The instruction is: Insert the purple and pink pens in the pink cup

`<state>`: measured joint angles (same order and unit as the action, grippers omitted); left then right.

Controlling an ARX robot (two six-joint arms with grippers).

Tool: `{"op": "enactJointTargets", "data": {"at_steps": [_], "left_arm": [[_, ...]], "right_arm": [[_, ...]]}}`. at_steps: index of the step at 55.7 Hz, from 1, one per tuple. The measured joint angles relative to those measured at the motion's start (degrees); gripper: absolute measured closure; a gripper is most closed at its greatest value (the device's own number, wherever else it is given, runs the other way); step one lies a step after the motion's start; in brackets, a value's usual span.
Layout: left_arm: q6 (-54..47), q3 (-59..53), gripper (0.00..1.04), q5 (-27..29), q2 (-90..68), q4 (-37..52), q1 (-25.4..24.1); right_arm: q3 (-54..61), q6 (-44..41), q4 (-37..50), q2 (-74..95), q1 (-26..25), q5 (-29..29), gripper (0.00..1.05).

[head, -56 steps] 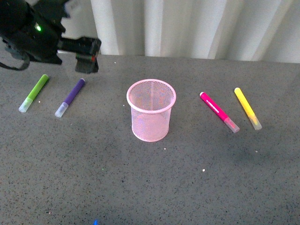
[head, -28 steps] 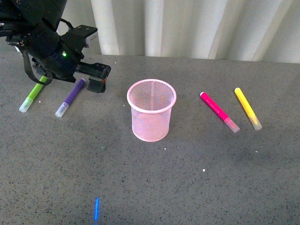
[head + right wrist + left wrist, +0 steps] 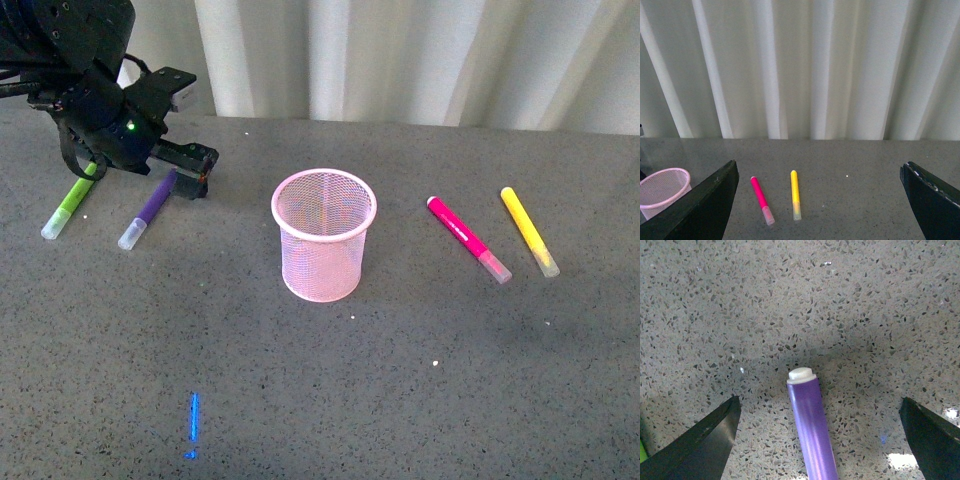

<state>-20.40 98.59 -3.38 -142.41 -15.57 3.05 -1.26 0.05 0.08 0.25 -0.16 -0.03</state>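
Straddles the white-plugged end of the purple pen [image 3: 812, 435] with the left gripper [image 3: 818, 407], fingers spread wide to either side and clear of the barrel; grips nothing; finds that pen lying flat on the grey speckled table [image 3: 420, 400], left of the pink cup [image 3: 323, 262], just beside a lime-green marker [image 3: 72, 200]; holds the right gripper [image 3: 818, 167] wide too, empty, raised above the table; shows the pink pen [image 3: 462, 233] flat to the right of the upright cup, near a yellow marker [image 3: 526, 228].
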Motion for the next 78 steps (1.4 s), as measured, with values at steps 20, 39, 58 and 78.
{"op": "enactJointTargets", "data": {"at_steps": [20,39,58,78], "left_arm": [[-0.59,0.33,0.52,-0.04,-0.74,1.11,0.83],[-0.55,0.35,0.92,1.18,-0.85,1.75,1.07],[1.81,0.07,0.92,0.31,-0.61,3.96,0.66],[15.3,-6.86,0.92,-4.57,14.84,19.04,-3.78]], "right_arm": [[0.0,-0.02,0.0,0.0,0.0,0.0,0.07],[0.0,0.0,0.0,0.0,0.0,0.0,0.07],[0.0,0.0,0.0,0.0,0.0,0.0,0.07],[0.0,0.0,0.0,0.0,0.0,0.0,0.07]]}}
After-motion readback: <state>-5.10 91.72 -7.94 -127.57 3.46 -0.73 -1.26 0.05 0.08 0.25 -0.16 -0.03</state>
